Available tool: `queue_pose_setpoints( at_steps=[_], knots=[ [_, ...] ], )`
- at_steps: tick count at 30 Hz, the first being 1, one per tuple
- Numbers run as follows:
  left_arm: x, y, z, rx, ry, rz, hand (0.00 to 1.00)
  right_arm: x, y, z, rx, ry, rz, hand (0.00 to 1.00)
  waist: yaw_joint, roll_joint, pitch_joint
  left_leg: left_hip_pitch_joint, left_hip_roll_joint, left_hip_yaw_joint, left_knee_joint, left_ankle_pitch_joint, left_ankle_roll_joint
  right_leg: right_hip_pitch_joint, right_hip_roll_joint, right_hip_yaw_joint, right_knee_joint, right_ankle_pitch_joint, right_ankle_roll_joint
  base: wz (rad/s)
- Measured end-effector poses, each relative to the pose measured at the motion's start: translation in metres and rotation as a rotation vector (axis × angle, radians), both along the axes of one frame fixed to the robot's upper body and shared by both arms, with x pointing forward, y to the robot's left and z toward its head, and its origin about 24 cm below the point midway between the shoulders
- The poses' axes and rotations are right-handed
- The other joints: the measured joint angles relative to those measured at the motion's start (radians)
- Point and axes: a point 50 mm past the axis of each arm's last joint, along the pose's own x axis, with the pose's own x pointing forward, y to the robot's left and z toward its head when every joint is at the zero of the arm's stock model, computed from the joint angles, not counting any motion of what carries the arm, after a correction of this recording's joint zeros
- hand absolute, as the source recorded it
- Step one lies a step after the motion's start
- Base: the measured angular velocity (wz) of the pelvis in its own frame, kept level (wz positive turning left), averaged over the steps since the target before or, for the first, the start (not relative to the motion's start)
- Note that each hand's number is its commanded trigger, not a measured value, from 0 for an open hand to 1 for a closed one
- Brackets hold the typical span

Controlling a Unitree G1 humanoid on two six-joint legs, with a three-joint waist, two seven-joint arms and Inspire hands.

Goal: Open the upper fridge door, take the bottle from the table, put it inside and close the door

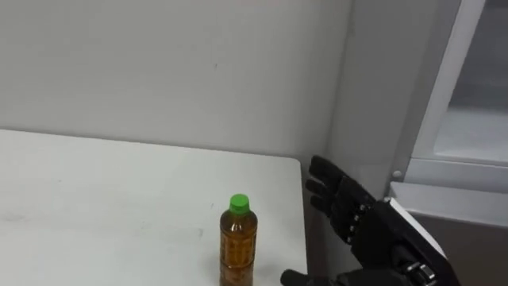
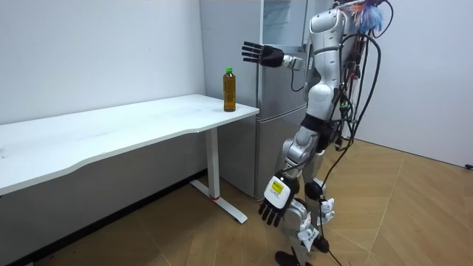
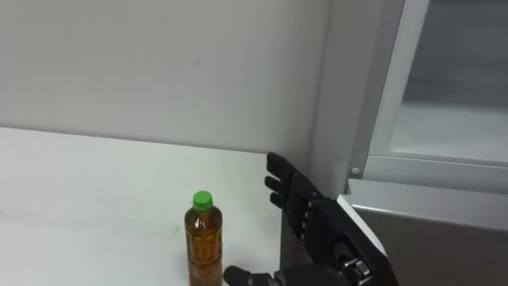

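Right robot hand (image 1: 353, 214), spread wide and empty, hovers beside the full, probably heavy, slick bottle (image 1: 238, 246) on the counter (image 1: 119, 191); best grasped mid-body.

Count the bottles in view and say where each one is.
1. The clear plastic bottle of amber liquid with a green cap stands upright near the white table's corner beside the grey fridge. Others could be inside the fridge, unseen.
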Motion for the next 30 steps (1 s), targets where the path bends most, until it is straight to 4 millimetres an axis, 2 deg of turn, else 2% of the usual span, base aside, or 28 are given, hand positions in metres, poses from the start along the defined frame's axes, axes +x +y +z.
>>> queue_pose_setpoints(
  at_steps=[4, 12, 23, 30],
  knots=[
    [0.0, 0.001, 0.0, 0.012, 0.005, 0.002, 0.0, 0.001, 0.005, 0.001, 0.017, -0.006, 0.013, 0.0, 0.001, 0.005, -0.0027, 0.001, 0.0, 0.0, -0.01, 0.0, 0.0, 0.0, -0.001, -0.007, 0.001, 0.0, 0.0, 0.01],
    [0.001, 0.0, 0.0, 0.026, 0.01, -0.007, 0.0, 0.006, 0.009, 0.01, 0.059, -0.038, 0.035, 0.0, 0.001, 0.008, -0.0023, 0.003, 0.001, 0.002, -0.01, 0.0, 0.0, 0.003, -0.003, -0.031, 0.001, 0.0, -0.001, 0.0],
    [0.004, -0.001, 0.0, 0.027, 0.024, -0.033, 0.0, 0.009, 0.014, -0.001, 0.066, 0.015, 0.032, 0.0, 0.018, 0.002, -0.0037, 0.003, 0.001, -0.002, -0.012, 0.0, 0.0, 0.002, -0.003, -0.03, 0.002, 0.0, 0.0, 0.0],
    [0.006, -0.001, 0.0, 0.027, 0.028, -0.033, 0.0, 0.012, 0.014, -0.008, 0.064, 0.049, -0.002, 0.0, 0.028, -0.009, 0.0014, 0.001, 0.001, -0.006, -0.011, 0.0, 0.0, 0.002, -0.004, -0.037, 0.001, 0.0, 0.0, 0.0]
  ],
)
